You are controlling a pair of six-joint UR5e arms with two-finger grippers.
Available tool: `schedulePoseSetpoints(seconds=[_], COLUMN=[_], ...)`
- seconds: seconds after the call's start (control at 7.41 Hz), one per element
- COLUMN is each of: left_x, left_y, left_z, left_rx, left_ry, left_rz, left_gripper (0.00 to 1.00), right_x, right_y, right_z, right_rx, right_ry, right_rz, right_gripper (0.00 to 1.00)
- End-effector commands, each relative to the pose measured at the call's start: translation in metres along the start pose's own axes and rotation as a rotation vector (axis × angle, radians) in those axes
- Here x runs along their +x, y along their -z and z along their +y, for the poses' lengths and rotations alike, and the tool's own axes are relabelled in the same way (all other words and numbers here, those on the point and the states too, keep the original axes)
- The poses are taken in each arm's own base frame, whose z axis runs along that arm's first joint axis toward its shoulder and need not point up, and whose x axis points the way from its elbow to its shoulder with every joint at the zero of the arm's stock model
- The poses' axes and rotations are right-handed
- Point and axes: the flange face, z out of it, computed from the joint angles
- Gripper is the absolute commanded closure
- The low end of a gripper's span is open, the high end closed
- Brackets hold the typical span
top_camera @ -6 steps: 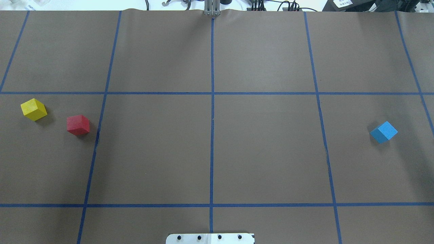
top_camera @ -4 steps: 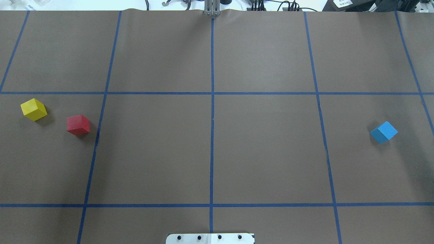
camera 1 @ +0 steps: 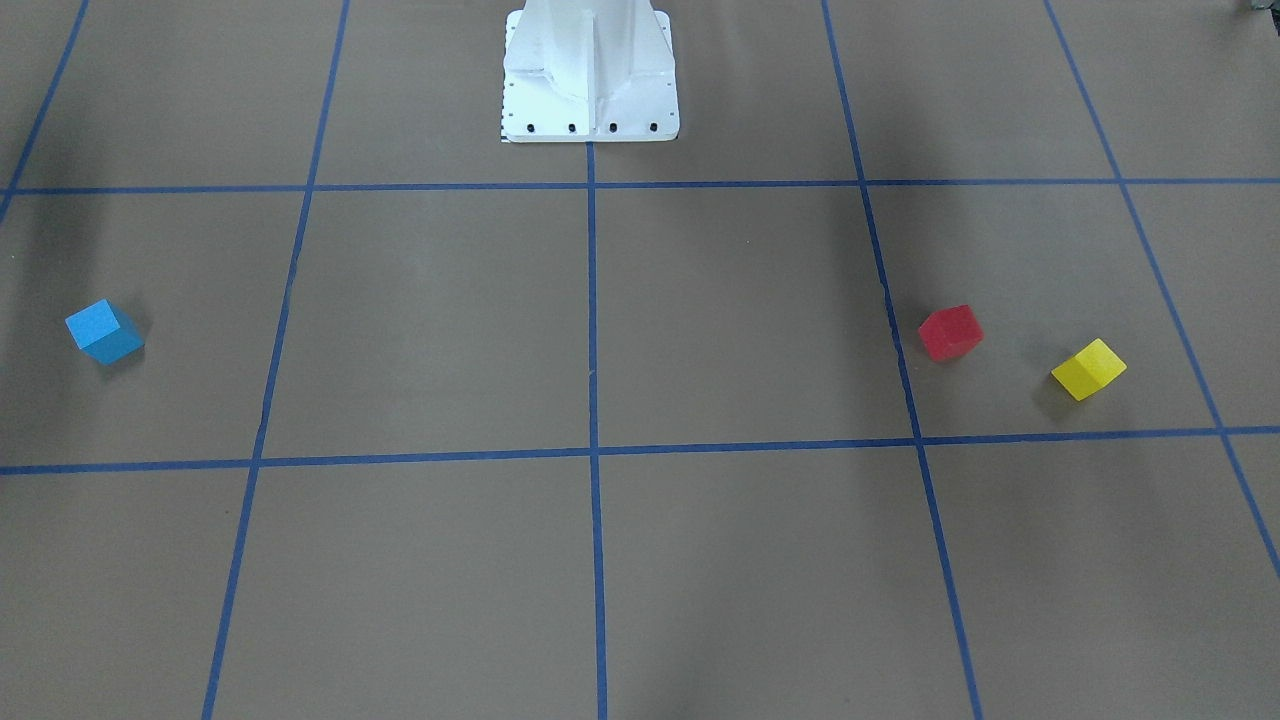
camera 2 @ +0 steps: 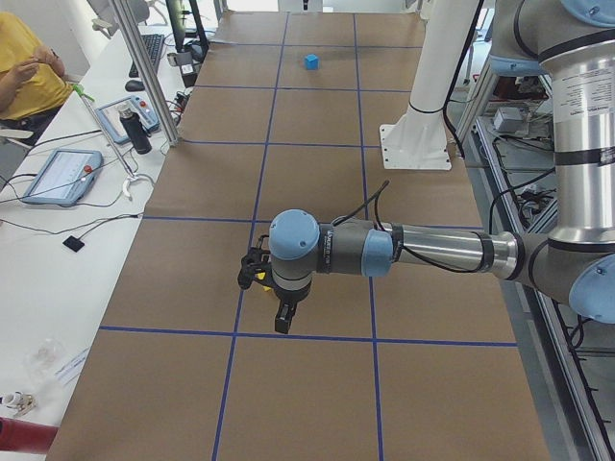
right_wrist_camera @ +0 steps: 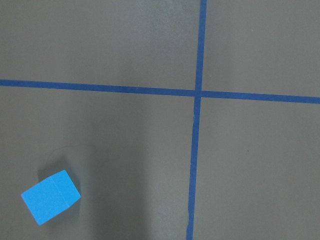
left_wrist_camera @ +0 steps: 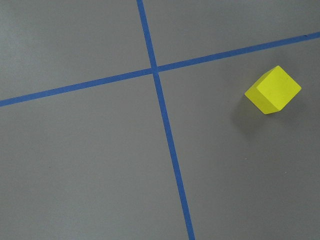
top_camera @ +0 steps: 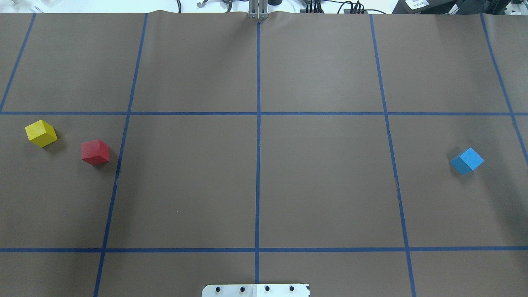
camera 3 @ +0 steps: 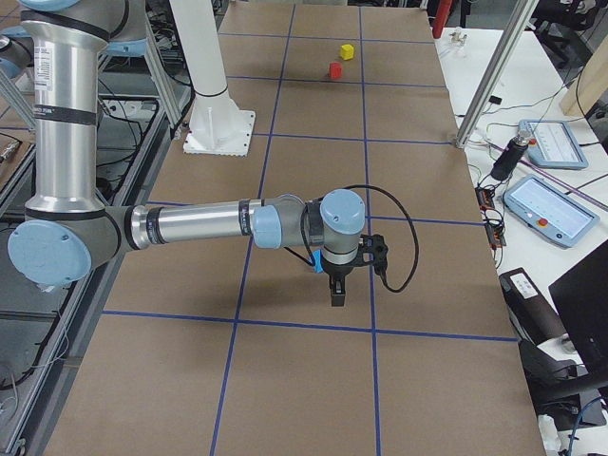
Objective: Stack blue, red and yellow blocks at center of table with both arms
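Observation:
The yellow block (top_camera: 41, 133) and the red block (top_camera: 95, 152) lie apart on the table's left side. The blue block (top_camera: 467, 161) lies alone on the right side. All three stand on the brown paper, none stacked. The left wrist view shows the yellow block (left_wrist_camera: 273, 90) below it. The right wrist view shows the blue block (right_wrist_camera: 50, 197) below it. My left gripper (camera 2: 282, 325) hangs above the table near the yellow block. My right gripper (camera 3: 337, 294) hangs above the table near the blue block. Both show only in side views, so I cannot tell their state.
Blue tape lines (top_camera: 258, 144) divide the brown paper into a grid. The white robot base (camera 1: 590, 70) stands at the table's near middle edge. Desks with tablets (camera 2: 60, 176) and metal posts (camera 3: 494, 71) flank the far side. A person (camera 2: 24, 72) sits there.

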Motion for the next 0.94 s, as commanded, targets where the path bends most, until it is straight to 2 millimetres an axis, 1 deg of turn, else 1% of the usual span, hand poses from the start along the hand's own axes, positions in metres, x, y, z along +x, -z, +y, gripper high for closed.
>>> schedulePoseSetpoints(seconds=[0.0,0.27,0.4,0.54,0.68,0.81], left_x=[0.004,0.009,0.016,0.018,0.024,0.024], left_y=[0.005,0.012,0.021,0.024,0.032,0.033], left_z=[-0.01,-0.021,-0.034,-0.041,-0.052,-0.059], left_rx=[0.013,0.033,0.078,0.124,0.19,0.217], left_ry=[-0.013,-0.033,-0.08,-0.13,-0.199,-0.227], left_rz=[-0.002,-0.003,-0.012,-0.023,-0.038,-0.042], left_gripper=[0.0,0.0,0.0,0.0,0.0,0.0], right_x=[-0.002,-0.006,-0.002,-0.002,-0.013,-0.026], right_y=[-0.002,0.001,-0.002,-0.003,-0.008,-0.026], right_z=[-0.003,-0.011,-0.003,-0.003,-0.006,-0.007], right_rx=[0.058,0.113,0.112,0.15,0.187,0.156], right_ry=[0.061,0.108,0.098,0.138,0.197,0.228], right_rz=[0.004,-0.003,-0.01,-0.013,-0.029,-0.04], right_gripper=[0.0,0.0,0.0,0.0,0.0,0.0])
